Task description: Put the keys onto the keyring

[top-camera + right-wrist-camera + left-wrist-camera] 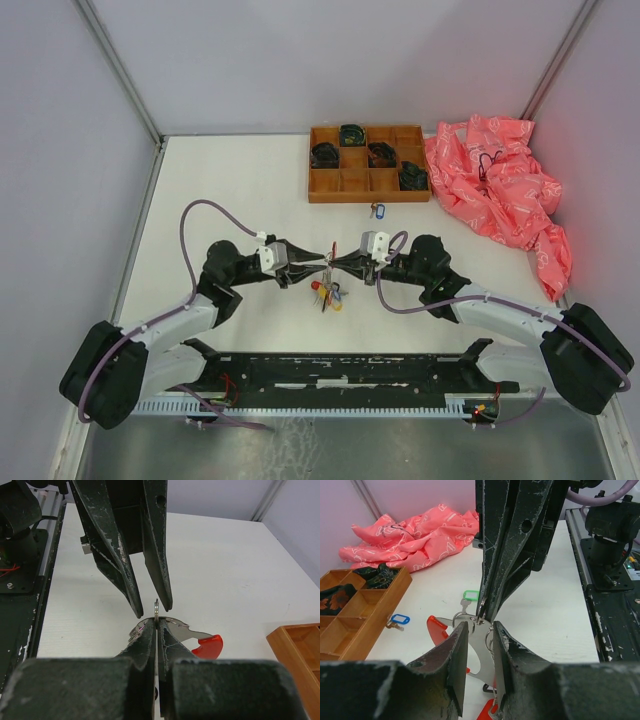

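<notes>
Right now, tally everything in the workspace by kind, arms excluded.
Wooden compartment tray: 1
Dark coiled items in the tray: 4
Loose blue-tagged key: 1
Loose green-tagged key: 1
Keyring, with a bunch of coloured tags: 1
Crumpled pink sheet: 1
Total: 9

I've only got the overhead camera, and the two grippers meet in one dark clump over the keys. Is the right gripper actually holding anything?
Observer: Yes, its wrist camera shows the right gripper pinched shut on the thin keyring.
Operator: And the left gripper?
Observer: The left gripper is open, one finger on each side of a flat silver piece at the ring.
Operator: Anything else near there?
Observer: A green tag sits just beyond the ring; it's on a loose key on the table.
</notes>
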Robot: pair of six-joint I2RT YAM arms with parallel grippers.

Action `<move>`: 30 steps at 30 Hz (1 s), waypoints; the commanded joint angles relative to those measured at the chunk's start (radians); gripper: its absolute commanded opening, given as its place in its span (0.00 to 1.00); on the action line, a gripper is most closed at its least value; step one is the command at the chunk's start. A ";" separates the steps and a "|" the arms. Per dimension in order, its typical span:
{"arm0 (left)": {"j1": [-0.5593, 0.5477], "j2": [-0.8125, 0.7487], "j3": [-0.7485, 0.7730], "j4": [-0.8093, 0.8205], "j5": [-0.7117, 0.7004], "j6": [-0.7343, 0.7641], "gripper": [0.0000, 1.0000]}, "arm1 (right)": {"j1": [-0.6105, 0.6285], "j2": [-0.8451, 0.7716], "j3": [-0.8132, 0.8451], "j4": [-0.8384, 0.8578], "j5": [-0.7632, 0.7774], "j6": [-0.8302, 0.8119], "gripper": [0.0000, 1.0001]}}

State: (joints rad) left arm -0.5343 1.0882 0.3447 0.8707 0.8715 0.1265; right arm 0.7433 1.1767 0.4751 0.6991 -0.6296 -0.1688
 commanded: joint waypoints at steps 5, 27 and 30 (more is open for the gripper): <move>0.006 0.015 0.010 0.088 0.029 -0.062 0.24 | -0.005 -0.024 0.011 0.100 -0.048 0.019 0.01; -0.032 -0.108 0.263 -0.682 -0.072 0.279 0.03 | -0.005 -0.070 0.075 -0.145 -0.011 -0.129 0.31; -0.052 -0.112 0.336 -0.840 -0.130 0.346 0.03 | -0.005 -0.075 0.085 -0.163 -0.004 -0.144 0.36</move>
State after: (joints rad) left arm -0.5632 1.0061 0.5594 0.2901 0.8318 0.3058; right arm 0.7395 1.1290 0.5076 0.5632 -0.6518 -0.2665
